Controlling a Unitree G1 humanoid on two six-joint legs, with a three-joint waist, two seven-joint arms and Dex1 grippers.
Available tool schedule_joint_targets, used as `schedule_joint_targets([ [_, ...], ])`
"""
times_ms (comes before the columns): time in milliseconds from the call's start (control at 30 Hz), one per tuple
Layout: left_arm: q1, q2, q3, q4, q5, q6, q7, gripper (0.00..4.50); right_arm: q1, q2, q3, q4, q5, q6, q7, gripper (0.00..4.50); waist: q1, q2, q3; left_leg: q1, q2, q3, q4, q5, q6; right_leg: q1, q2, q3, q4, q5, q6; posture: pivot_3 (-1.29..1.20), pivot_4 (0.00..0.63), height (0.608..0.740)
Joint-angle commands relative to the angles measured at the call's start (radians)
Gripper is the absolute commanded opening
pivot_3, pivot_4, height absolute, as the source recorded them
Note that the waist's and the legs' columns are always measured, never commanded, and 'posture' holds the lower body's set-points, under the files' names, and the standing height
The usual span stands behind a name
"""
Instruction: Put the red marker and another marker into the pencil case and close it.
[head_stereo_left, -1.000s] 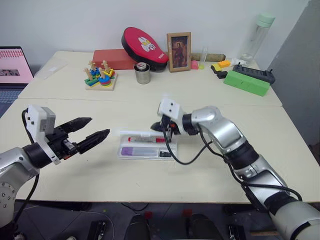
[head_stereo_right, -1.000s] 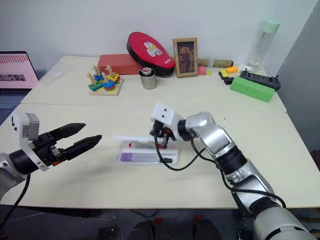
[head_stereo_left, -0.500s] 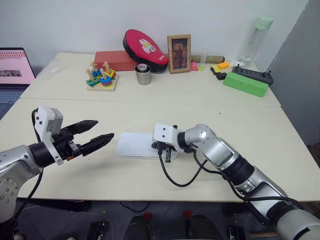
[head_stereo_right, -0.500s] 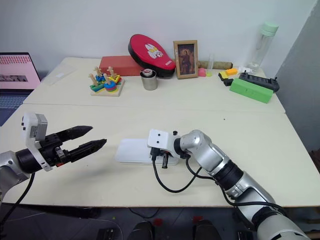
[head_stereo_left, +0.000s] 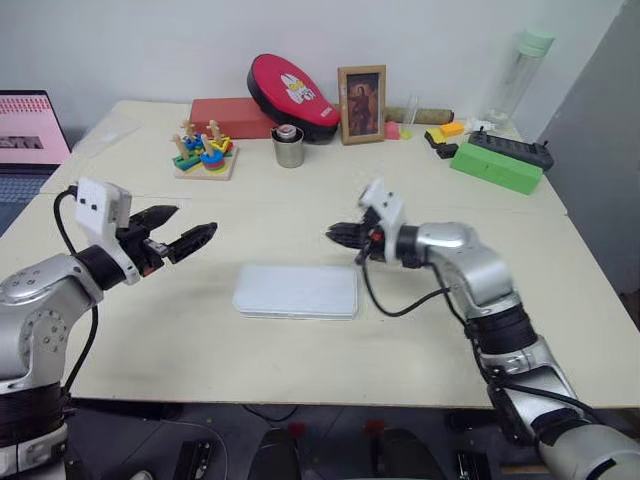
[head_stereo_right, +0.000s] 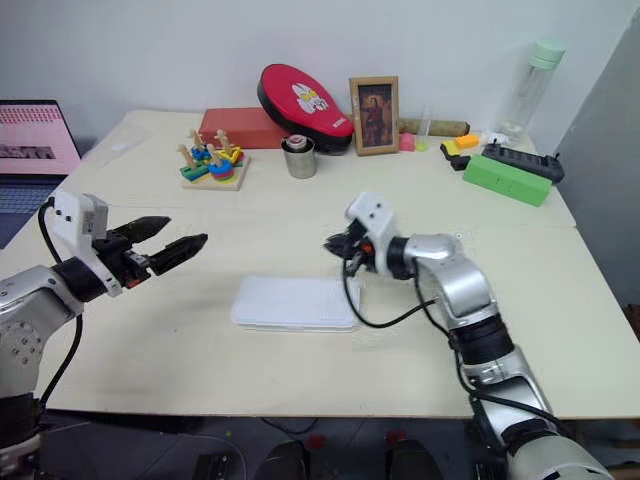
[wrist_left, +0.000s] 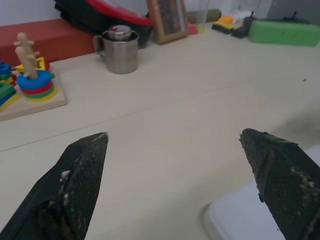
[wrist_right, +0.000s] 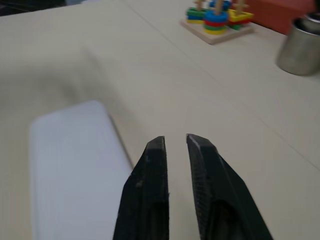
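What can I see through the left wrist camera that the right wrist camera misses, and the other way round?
Left wrist view alone: the left pincer, its fingers spread wide, the picture frame, the long green box and the flat red box at the back. Right wrist view alone: the right pincer, its fingers a narrow gap apart, and most of the closed lid of the pencil case. Both share the metal cup, the wooden ring-stacking toy, the pale table and the white case, just a corner of it in the left view.

Head views look down; wrist views, seemingly close, share the pencil case (head_stereo_left: 296, 291).
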Motion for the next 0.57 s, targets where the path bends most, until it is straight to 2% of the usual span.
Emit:
schedule_joint_targets([
  [33, -0.046, -0.001, -0.028, 0.075, 0.086, -0.075, 0.033, 4.5, 0.0, -0.05, -0.08, -0.022, 0.03, 0.027, -0.029, 1.81, -0.002, -0.001, -0.001, 0.0, 0.0, 0.0, 0.0, 0.0, 0.0, 0.0, 0.0, 0.0, 0.0, 0.0, 0.0, 0.0, 0.15, 0.74],
  [133, -0.074, -0.003, -0.043, 0.153, 0.112, -0.102, 0.024, 4.5, 0.005, -0.078, -0.13, -0.014, 0.041, 0.047, -0.057, 2.69, -0.004, 0.0, 0.0, 0.0, 0.0, 0.0, -0.001, 0.0, 0.0, -0.001, 0.0, 0.0, 0.0, 0.0, -0.001, 0.0, 0.15, 0.74],
  [367, -0.12, 0.013, -0.055, 0.268, 0.148, -0.151, -0.021, 4.5, 0.052, -0.132, -0.173, -0.066, 0.074, 0.092, -0.084, 4.43, -0.004, 0.0, 0.0, 0.0, 0.0, 0.0, -0.001, 0.0, 0.0, -0.001, 0.0, 0.0, 0.0, 0.0, -0.001, 0.0, 0.15, 0.74],
  [567, -0.12, 0.021, -0.038, 0.297, 0.148, -0.147, -0.038, 4.5, 0.077, -0.152, -0.182, -0.085, 0.092, 0.104, -0.099, 4.47, -0.004, 0.0, 0.0, 0.0, 0.0, 0.0, -0.001, 0.0, 0.0, 0.0, 0.0, 0.0, 0.001, 0.0, -0.001, 0.0, 0.15, 0.74],
])
